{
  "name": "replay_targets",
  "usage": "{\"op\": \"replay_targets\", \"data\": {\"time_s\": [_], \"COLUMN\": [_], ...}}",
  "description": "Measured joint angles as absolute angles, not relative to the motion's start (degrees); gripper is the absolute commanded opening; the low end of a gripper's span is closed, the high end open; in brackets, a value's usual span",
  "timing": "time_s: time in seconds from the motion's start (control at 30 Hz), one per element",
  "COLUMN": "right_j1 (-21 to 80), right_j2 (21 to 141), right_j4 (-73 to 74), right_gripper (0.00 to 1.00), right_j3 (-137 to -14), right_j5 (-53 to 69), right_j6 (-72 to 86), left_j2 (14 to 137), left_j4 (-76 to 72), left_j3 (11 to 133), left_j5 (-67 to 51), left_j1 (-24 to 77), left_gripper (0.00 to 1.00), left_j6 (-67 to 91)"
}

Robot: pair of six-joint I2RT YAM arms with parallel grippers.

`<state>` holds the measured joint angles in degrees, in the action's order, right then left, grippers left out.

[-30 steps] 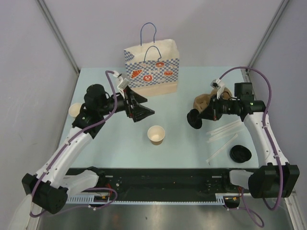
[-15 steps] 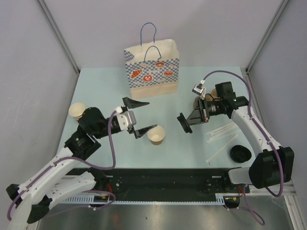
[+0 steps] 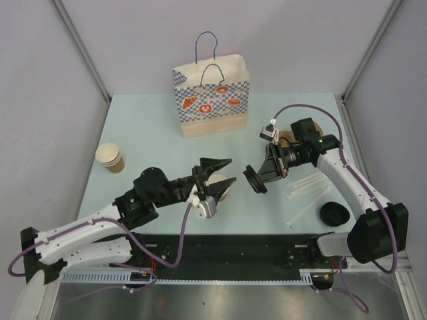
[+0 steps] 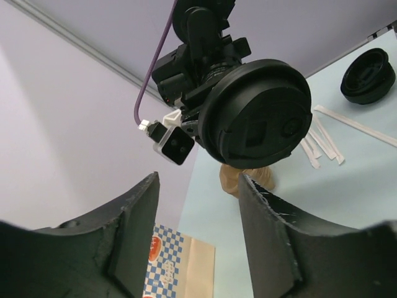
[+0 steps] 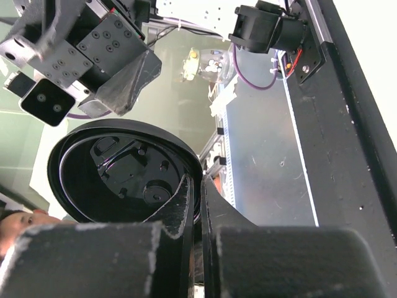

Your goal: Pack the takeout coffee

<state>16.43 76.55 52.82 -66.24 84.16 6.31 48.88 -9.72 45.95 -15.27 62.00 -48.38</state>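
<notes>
Capping step: the coffee cup (image 3: 225, 188) sits open mid-counter (image 3: 153, 133), right gripper (image 5: 198, 192) jaws clenched on its black lid (image 5: 118, 167) at three o'clock, left gripper (image 4: 197, 186) jaws released at nine; next, the lid likely needs seating squarely.

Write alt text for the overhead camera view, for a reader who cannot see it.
The left gripper hovers high above a lidless paper cup in the middle of the view, jaws apart, while the right gripper holds a black lid on edge beside it. A patterned paper bag stands behind.
</notes>
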Motion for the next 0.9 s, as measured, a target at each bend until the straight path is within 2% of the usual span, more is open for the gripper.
{"op": "replay_targets", "data": {"time_s": [0.27, 0.63, 0.73, 0.9], "right_j1": [17.5, 18.1, 18.1, 18.5], "right_j2": [76.6, 76.6, 76.6, 76.6], "right_j4": [54.8, 55.7, 55.7, 55.8], "right_gripper": [0.00, 0.00, 0.00, 0.00], "right_j3": [-66.2, -66.2, -66.2, -66.2], "right_j5": [84.4, 84.5, 84.5, 84.5], "right_j6": [3.2, 1.4, 1.4, 1.2], "left_j2": [52.2, 54.0, 54.1, 55.0], "left_j4": [-11.4, -10.2, -9.8, -9.0], "left_j3": [46.0, 48.6, 48.6, 49.0], "left_j5": [-15.7, -18.0, -18.6, -19.1], "left_j1": [63.6, 64.4, 64.6, 64.9], "left_gripper": [0.43, 0.38, 0.31, 0.27], "left_j6": [-49.1, -48.9, -48.9, -49.1]}}
